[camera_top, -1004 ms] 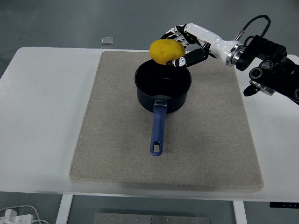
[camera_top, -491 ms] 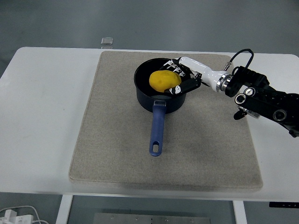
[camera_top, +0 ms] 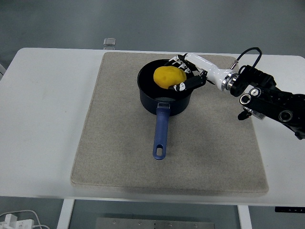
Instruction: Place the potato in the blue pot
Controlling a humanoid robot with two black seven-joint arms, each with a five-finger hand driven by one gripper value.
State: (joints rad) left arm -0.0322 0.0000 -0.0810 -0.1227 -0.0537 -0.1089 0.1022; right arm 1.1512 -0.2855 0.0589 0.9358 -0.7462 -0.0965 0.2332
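The yellow potato sits within the mouth of the dark blue pot, up near its rim. The pot stands at the back middle of the beige mat, with its blue handle pointing toward the near edge. My right hand reaches in from the right over the pot's right rim. Its fingers curl over the far side of the potato and the thumb lies on its near side, and the hand is opening to let go of the potato. I cannot tell whether the potato touches the pot's bottom. The left arm is out of view.
The mat covers most of the white table. A small clear square object lies at the table's back edge, left of the pot. A white cable and plug show below the table at the bottom left.
My right hand carried the potato from above the pot's far rim down into the pot. In the last half second it shifted slightly toward the back of the pot.
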